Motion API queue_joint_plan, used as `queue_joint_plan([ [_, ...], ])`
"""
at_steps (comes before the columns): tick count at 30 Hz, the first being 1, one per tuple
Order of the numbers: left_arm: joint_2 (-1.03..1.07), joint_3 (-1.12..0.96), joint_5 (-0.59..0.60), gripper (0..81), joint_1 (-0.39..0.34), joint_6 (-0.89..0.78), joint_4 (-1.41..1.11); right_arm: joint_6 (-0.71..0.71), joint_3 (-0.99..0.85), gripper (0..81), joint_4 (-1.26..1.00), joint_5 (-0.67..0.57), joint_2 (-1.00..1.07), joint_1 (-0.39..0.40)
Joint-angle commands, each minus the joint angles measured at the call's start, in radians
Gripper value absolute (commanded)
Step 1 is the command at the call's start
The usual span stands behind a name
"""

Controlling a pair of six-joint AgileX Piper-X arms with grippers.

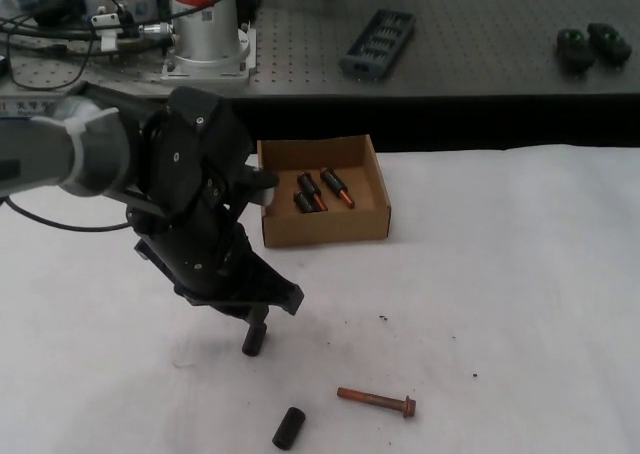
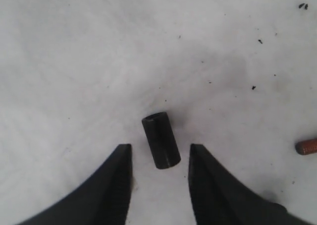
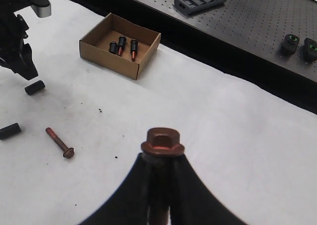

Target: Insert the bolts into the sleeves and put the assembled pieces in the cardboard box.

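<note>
My left gripper [image 1: 256, 316] hangs open over the white cloth, in front of the cardboard box [image 1: 325, 230]. In the left wrist view a short black sleeve [image 2: 161, 140] lies on the cloth between the two fingertips [image 2: 124, 153], touching neither. A second sleeve [image 1: 289, 427] and a loose copper bolt [image 1: 375, 401] lie nearer the front edge. Three assembled pieces [image 1: 322, 190] rest inside the box. My right gripper [image 3: 161, 160] is shut on another copper bolt [image 3: 162, 141], its flanged head sticking out past the fingers, well above the cloth.
Behind the cloth is a dark perforated bench with a black slotted tray [image 1: 377, 42], two black knobs with green spots [image 1: 592, 46], an arm's base [image 1: 205, 24] and cables at the back left. The cloth's right half is bare.
</note>
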Motion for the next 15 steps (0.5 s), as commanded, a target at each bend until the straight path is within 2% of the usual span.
queue_joint_plan([
  [1, 0.029, -0.008, 0.0, 27.2, -0.001, -0.02, -0.023, 0.0, -0.003, 5.5, -0.002, -0.001, -0.007, -0.007],
  [15, 0.134, 0.026, 0.029, 27.7, -0.001, -0.026, -0.081, 0.0, -0.003, 5.5, -0.002, -0.001, -0.007, -0.007],
])
